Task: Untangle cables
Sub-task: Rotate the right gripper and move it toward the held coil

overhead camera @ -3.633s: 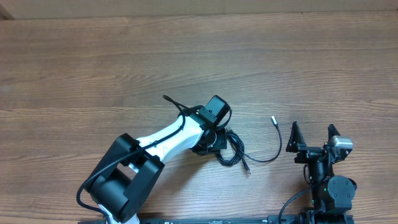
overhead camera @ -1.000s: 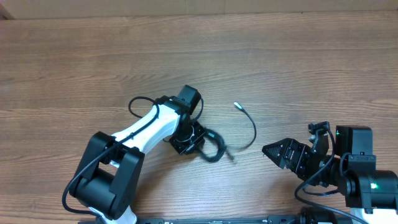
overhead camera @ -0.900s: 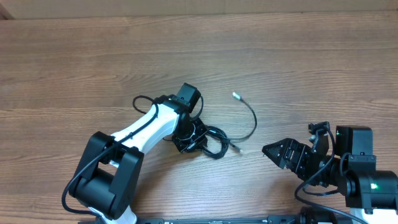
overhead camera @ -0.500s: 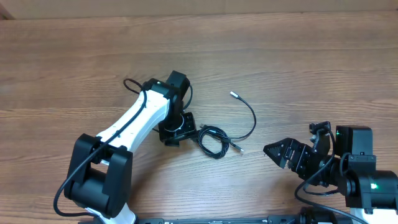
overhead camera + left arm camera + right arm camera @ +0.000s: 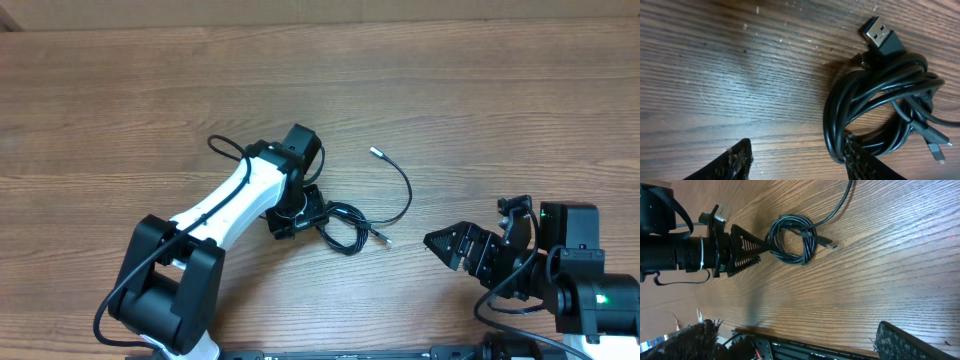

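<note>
Black cables (image 5: pixel 346 240) lie in a small coil on the wooden table (image 5: pixel 500 100), just beside my left gripper (image 5: pixel 310 217), and one loose strand arcs away to a silvery tip (image 5: pixel 377 152). My left fingers are partly open and clasp nothing, though the wrist view shows the coil's edge against the inside of one fingertip (image 5: pixel 856 159), with a USB plug (image 5: pixel 882 37) poking from the far side of the bundle. My right gripper (image 5: pixel 432 241) hangs well apart to the right, pointing toward the coil, its fingers spread wide and empty.
</note>
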Robot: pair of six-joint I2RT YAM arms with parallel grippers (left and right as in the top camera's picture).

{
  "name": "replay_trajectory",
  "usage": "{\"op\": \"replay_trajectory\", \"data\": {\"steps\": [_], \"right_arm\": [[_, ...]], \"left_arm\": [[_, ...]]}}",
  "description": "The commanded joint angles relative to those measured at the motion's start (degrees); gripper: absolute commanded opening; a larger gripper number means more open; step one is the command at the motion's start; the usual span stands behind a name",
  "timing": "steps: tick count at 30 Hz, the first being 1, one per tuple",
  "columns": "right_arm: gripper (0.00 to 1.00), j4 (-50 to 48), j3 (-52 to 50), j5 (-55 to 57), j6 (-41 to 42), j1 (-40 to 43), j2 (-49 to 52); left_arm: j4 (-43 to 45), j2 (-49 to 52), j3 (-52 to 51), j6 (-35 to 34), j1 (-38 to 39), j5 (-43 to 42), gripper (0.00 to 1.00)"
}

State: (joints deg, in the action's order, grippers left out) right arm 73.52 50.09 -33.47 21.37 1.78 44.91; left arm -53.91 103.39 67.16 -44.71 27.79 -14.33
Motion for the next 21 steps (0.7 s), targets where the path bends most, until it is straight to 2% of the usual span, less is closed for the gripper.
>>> {"op": "replay_trajectory", "data": {"steps": [1, 2, 4, 5, 9, 10, 11, 13, 14, 17, 21], "right_arm": [[1.00, -0.1, 0.9, 0.4, -0.4, -0.2, -0.1], [1.00, -0.1, 0.9, 0.4, -0.4, -0.2, -0.1], [1.00, -0.3, 0.9, 0.4, -0.4, -0.2, -0.1], [1.00, -0.3, 0.9, 0.4, -0.4, -0.2, -0.1], [1.00, -0.3, 0.9, 0.4, -0.4, -0.2, -0.1], [1.00, -0.3, 0.9, 0.4, -0.4, -0.2, -0.2], [1.00, -0.3, 0.9, 0.4, -0.4, -0.2, -0.1], [1.00, -0.3, 0.9, 0.4, -0.4, -0.2, -0.1], [1.00, -0.3, 0.9, 0.4, -0.4, -0.2, -0.1], [1.00, -0.3, 0.9, 0.4, -0.4, -0.2, -0.1], [1.00, -0.3, 0.9, 0.4, -0.4, -0.2, -0.1]], "left_arm": [[0.9, -0.6, -0.4, -4.1, 1.0, -0.2, 0.59], [1.5, -0.6, -0.5, -4.2, 1.4, 0.2, 0.58], [3.7, -0.6, -1.0, -4.2, 2.1, 1.3, 0.43], [5.0, -0.5, -1.5, -4.3, 2.4, 1.5, 0.41], [10.1, -0.5, -4.4, -6.4, 3.9, 2.4, 0.40], [11.4, -0.5, -5.3, -6.9, 4.2, 3.2, 0.38], [12.5, -0.5, -6.3, -7.2, 4.5, 4.3, 0.30], [13.6, -0.5, -7.6, -7.2, 4.9, 6.5, 0.08], [13.5, -0.5, -7.8, -7.2, 4.9, 7.4, 0.04], [13.2, -0.7, -7.5, -4.6, 4.5, 8.1, 0.04], [11.8, -2.3, -4.6, 3.8, 2.8, 3.8, 0.04]]}}
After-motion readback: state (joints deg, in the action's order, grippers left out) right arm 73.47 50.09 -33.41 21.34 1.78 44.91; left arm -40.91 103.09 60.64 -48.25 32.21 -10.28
